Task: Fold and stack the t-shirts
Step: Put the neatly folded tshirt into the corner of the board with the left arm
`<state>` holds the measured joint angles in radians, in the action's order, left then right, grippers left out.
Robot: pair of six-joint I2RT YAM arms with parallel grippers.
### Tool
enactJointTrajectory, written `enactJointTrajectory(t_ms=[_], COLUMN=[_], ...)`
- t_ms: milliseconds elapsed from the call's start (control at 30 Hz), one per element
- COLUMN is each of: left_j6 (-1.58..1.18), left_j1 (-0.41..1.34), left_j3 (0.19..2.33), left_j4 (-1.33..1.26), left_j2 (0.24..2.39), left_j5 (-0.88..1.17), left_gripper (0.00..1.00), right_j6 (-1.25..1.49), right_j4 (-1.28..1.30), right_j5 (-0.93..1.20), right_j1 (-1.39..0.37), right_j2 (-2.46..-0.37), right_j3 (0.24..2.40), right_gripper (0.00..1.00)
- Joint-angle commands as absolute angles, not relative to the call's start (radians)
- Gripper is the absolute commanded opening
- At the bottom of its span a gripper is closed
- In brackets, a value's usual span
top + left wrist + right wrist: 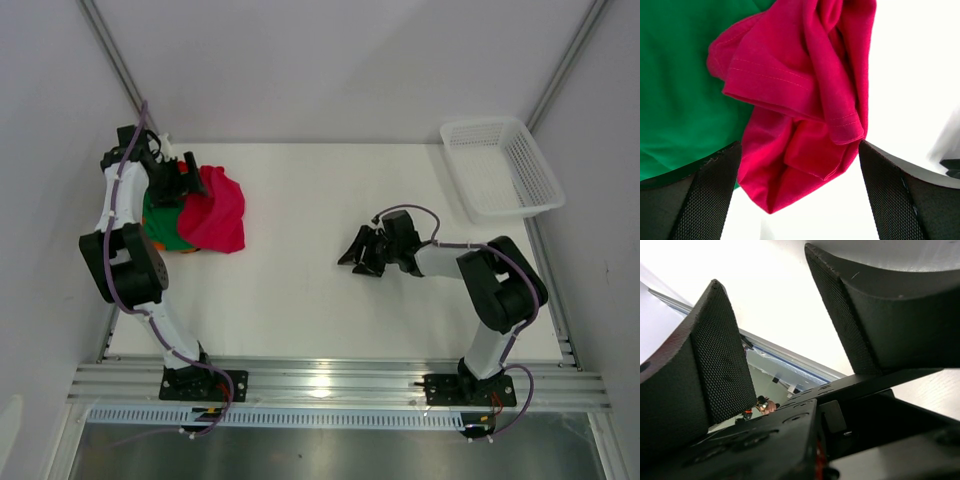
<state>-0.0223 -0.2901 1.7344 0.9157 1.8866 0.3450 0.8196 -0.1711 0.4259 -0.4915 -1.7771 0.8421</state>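
Crimson shirt lies crumpled on the green shirt at the counter's far left, likely awaiting folding. Left jaws gape over it, gripping nothing. Right jaws sit mid-counter, apart, empty.

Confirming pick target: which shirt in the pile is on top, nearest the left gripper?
The crimson-red t-shirt: crumpled on top of the flat green t-shirt, between the fingers of the open left gripper. An orange t-shirt only peeks out underneath.
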Motion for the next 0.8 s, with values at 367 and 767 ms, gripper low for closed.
enactJointTrajectory(t_ms=[367, 767], left_j6=[-0.023, -0.034], left_j1=[-0.293, -0.293], left_j3=[1.71, 1.715], left_j4=[0.835, 0.828], left_j2=[1.852, 1.882], left_j5=[0.448, 0.486], left_gripper=[1.0, 0.99], right_j6=[0.844, 0.873], right_j4=[-0.193, -0.215], right_j5=[0.4, 0.382], right_j1=[-0.532, -0.568], right_j2=[-1.839, -1.848], right_j3=[0.859, 0.859], right_gripper=[0.62, 0.62])
